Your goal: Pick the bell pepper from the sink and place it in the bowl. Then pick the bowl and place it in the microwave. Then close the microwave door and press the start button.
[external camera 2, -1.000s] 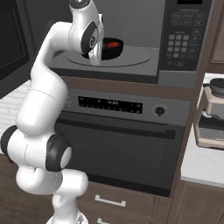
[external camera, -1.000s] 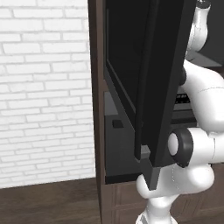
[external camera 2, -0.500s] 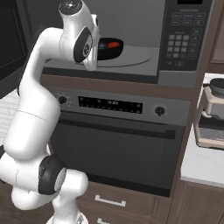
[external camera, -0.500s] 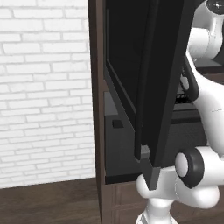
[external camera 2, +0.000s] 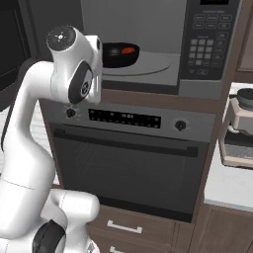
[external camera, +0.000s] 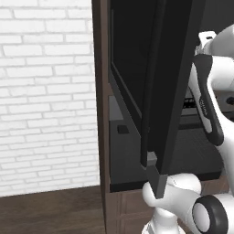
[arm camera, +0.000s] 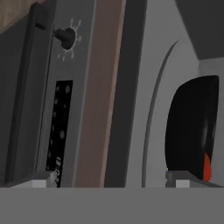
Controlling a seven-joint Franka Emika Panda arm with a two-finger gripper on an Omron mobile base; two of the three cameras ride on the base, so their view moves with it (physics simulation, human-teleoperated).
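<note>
A: The bowl (external camera 2: 120,54) — where does it sit?
B: Inside the microwave (external camera 2: 163,47), on the pale round plate (external camera 2: 148,66) in the open cavity, towards its left side. The bell pepper (external camera 2: 128,50) lies in the bowl, a red patch showing above the black rim.
A: And the microwave door (external camera: 169,87)?
B: Swung open; in the left base view it stands edge-on as a tall dark slab to the right of the brick wall (external camera: 45,96).
A: The gripper (arm camera: 111,177)?
B: Its jaws stand wide apart and hold nothing. In the hand view one fingertip sits before the oven (external camera 2: 128,163) panel, the other just below the bowl, without touching it as far as I can tell.
A: What else is near?
B: The oven sits directly under the microwave, with a knob (external camera 2: 180,125) at the right of its display strip. A keypad (external camera 2: 201,49) fills the microwave's right side, and an appliance (external camera 2: 239,128) stands on the worktop (external camera 2: 230,185) to the right.
</note>
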